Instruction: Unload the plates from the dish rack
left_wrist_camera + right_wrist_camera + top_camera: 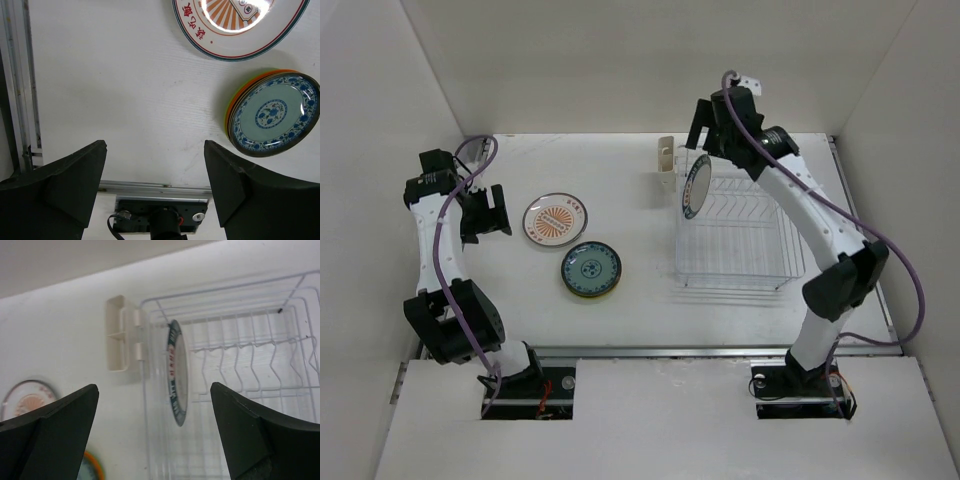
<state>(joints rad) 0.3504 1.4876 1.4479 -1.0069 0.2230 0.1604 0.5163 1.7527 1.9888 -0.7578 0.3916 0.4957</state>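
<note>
- The dish rack [740, 240] sits on the right half of the tabletop [620, 330]. One teal-rimmed plate [697, 187] stands on edge in a slot at its far left corner.
- A cream cutlery cup [665, 160] hangs on the outside of that same corner, just beside the plate.
- Left of the rack and well apart from it, two more plates lie flat. The orange-centred plate [556, 219] is the farther one. The teal patterned plate [591, 269] is nearer and a little to the right, close to the other but not touching.
- The right arm rises from its base at the near right and leans along the right side of the rack. Its wrist is bent over the far left corner.
- The right fingers [703, 128] hang above the standing plate, spread wide and holding nothing.
- The left arm is folded up on the left side of the tabletop. The left fingers [490, 212] point down just left of the orange-centred plate, also spread wide and empty, over bare tabletop.
- From above, the racked plate shows as a tilted oval. The right wrist view catches it nearly edge-on between the two fingers, with reddish marks in its teal rim band. That view also shows the cup split into two compartments.
- From above, the teal patterned plate looks like a single dish. The left wrist view shows it on top of a stack, with orange and green edges showing under its left side. That view also picks out red characters on the orange-centred plate.
</note>
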